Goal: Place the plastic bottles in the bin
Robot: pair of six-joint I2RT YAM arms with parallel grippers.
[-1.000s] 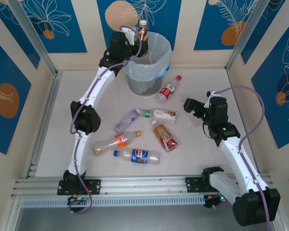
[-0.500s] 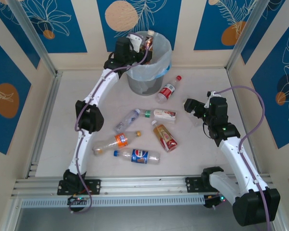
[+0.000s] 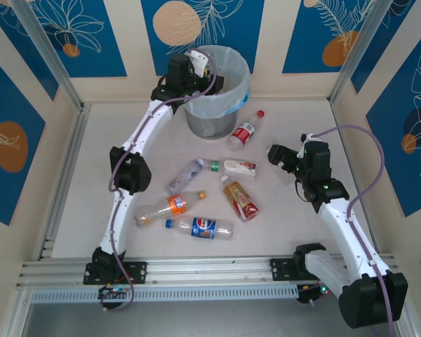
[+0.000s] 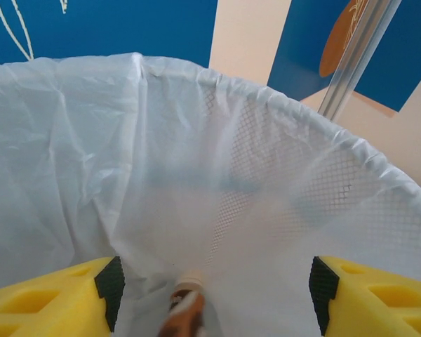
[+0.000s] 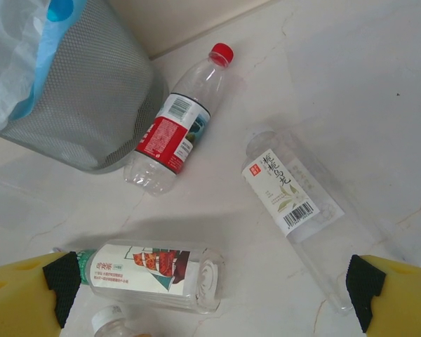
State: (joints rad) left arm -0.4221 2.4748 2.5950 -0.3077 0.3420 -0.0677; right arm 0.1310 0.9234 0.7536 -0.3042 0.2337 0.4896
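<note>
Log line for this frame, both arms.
left gripper: open over bin | brown bottle: loose inside bin | right gripper: open above clear bottle at right

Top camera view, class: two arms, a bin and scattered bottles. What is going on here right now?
The left gripper hangs open over the bin, and a brown bottle shows just below it, inside the bin. The right gripper is open too, holding nothing, above bottles lying on the table. At least six bottles are not yet binned, among them the red-labelled bottle beside the bin.
</note>
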